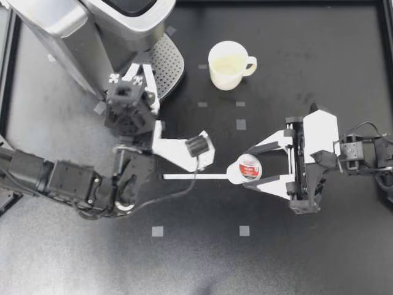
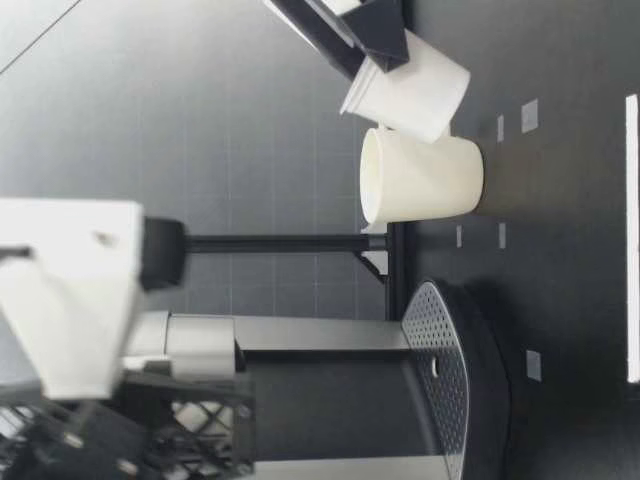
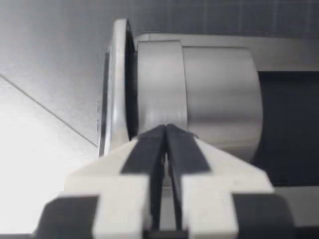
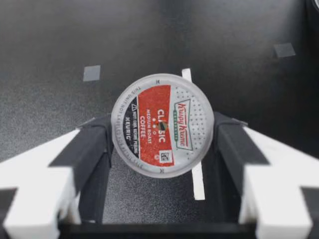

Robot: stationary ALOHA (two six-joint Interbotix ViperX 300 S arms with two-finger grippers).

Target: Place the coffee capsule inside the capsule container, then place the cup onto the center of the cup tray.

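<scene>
My right gripper is shut on the coffee capsule, a white pod with a red and white foil lid. In the right wrist view the capsule sits between both fingers with its lid toward the camera. In the low view the capsule hangs tilted just above the cream cup. That cup stands upright right of the perforated cup tray. My left gripper is raised beside the coffee machine. Its fingers are shut on nothing, facing the machine's silver head.
A thin white strip lies on the dark table between the two arms. Small grey squares mark the table. The left arm's forearm stretches along the table's left side. The cup tray juts out from the machine's base.
</scene>
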